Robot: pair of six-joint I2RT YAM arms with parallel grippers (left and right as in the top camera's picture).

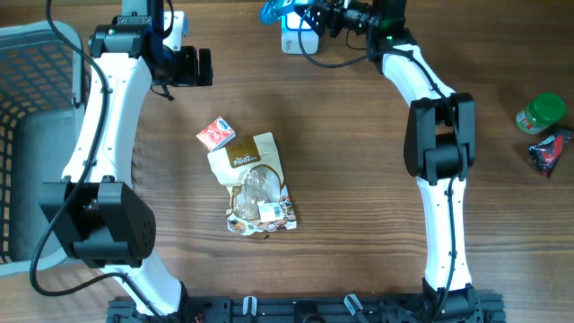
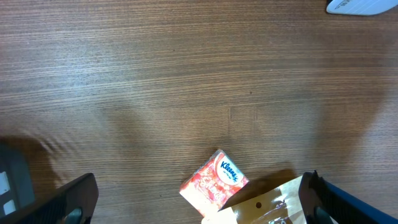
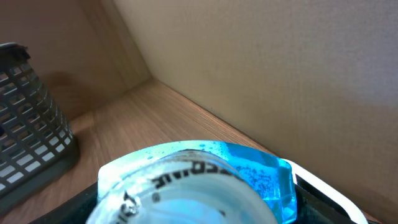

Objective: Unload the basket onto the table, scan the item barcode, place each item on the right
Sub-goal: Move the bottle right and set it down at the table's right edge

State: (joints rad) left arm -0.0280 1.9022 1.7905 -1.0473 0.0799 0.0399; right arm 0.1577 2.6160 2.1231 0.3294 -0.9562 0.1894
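My right gripper (image 1: 300,15) is shut on a clear blue bottle (image 1: 273,11) with a white printed cap (image 3: 186,196). It holds the bottle at the table's far edge, right above the white barcode scanner (image 1: 299,38). In the right wrist view the bottle fills the space between the dark fingers, and a white edge of the scanner (image 3: 320,186) shows behind it. My left gripper (image 1: 193,67) hangs open over bare wood with nothing between its fingers (image 2: 74,199). Just below it lie a red Kleenex pack (image 2: 214,180) and a tan snack bag (image 2: 267,208).
The Kleenex pack (image 1: 215,133) and the snack bag (image 1: 257,184) lie mid-table. A grey mesh basket (image 1: 27,90) stands at the left edge. At the right edge sit a green-lidded jar (image 1: 541,112) and a dark red packet (image 1: 549,152).
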